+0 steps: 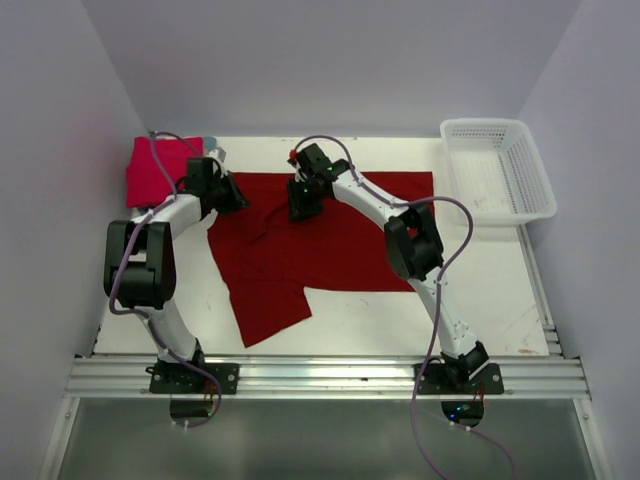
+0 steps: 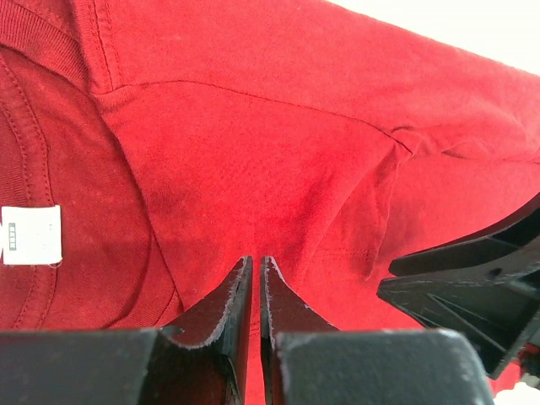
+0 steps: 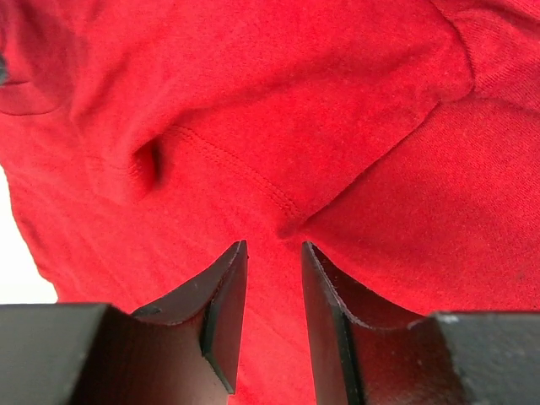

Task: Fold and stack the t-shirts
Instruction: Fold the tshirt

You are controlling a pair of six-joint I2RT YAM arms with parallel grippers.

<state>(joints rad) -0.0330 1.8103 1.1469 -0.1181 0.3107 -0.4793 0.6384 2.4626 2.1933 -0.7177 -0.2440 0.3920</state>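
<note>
A dark crimson t-shirt (image 1: 330, 245) lies spread across the middle of the table, one sleeve trailing toward the near edge. Its collar and white label (image 2: 31, 234) show in the left wrist view. My left gripper (image 1: 232, 195) sits at the shirt's far left edge. Its jaws (image 2: 256, 260) are shut just above the crimson cloth with only a sliver between them. My right gripper (image 1: 303, 207) is down on the shirt, well in from its far edge. Its fingers (image 3: 274, 245) stand apart, with a raised fold of the cloth (image 3: 278, 126) at their tips. A folded pinkish-red t-shirt (image 1: 160, 170) rests at the far left corner.
A white mesh basket (image 1: 497, 165) stands at the far right corner. A purple cable (image 1: 160, 150) crosses the folded shirt. The right gripper's black body (image 2: 472, 287) shows at the right of the left wrist view, close beside the left gripper. White walls enclose three sides of the table.
</note>
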